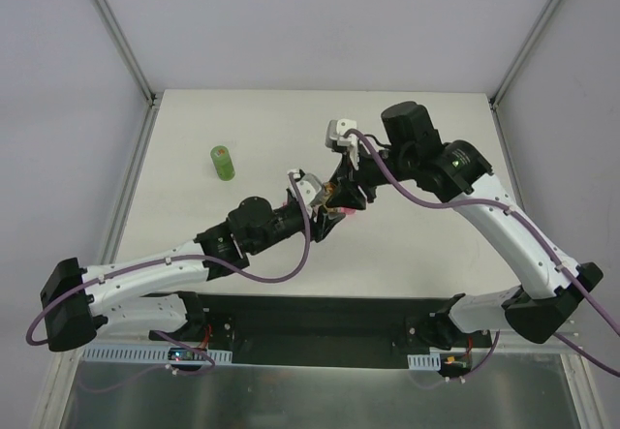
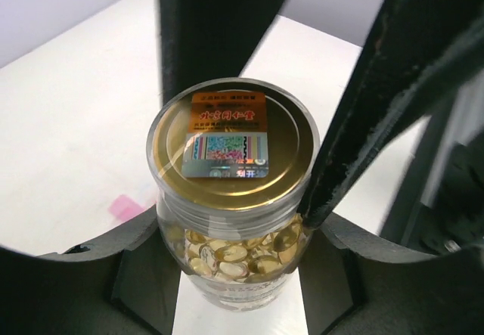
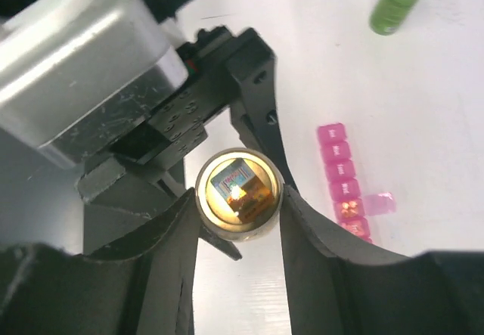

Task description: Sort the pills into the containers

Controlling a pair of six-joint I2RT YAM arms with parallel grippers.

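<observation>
The pills (image 2: 234, 255) sit heaped in a small clear bottle (image 2: 227, 293) at the centre of my left wrist view, with its gold lid (image 2: 233, 142) on. My left gripper (image 2: 234, 274) clamps the bottle's body, and the right gripper (image 3: 240, 203) is closed round the lid from above. The pink containers (image 3: 344, 191) lie on the table (image 1: 194, 216) at lower right of the right wrist view, one flap open. In the overhead view both grippers mostly hide them. A green bottle (image 1: 224, 163) sits toward the upper left of the overhead view, well apart.
</observation>
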